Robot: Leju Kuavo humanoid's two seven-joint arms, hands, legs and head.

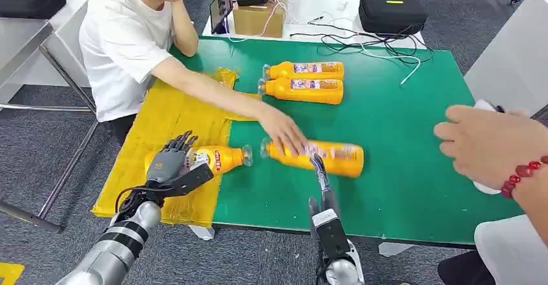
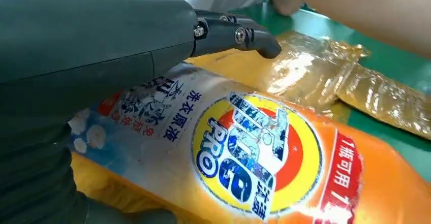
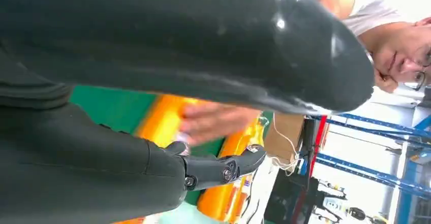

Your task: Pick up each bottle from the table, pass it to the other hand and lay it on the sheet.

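An orange detergent bottle (image 1: pixel 220 158) (image 2: pixel 254 158) lies on its side on the yellow sheet (image 1: pixel 168 114) (image 2: pixel 315 71), cap pointing right. My left hand (image 1: pixel 169 163) (image 2: pixel 101 36) rests over its base end, fingers stretched out and the thumb off to the side. A second bottle (image 1: pixel 326 157) (image 3: pixel 162 117) lies on the green table (image 1: pixel 400 123), and a person's hand (image 1: pixel 284 133) (image 3: pixel 213 122) presses on its neck end. My right hand (image 1: pixel 322 191) reaches toward this bottle from the front edge, its fingers (image 3: pixel 223 169) apart and holding nothing. Two more bottles (image 1: pixel 305 71) (image 1: pixel 302 90) lie side by side further back.
A person in a white shirt (image 1: pixel 123 39) sits at the table's far left, arm stretched across the sheet. Another person's hand (image 1: pixel 484 146) with a red bead bracelet hovers at the right. A cardboard box (image 1: pixel 258 19), cables and a black case (image 1: pixel 391 10) sit beyond the table.
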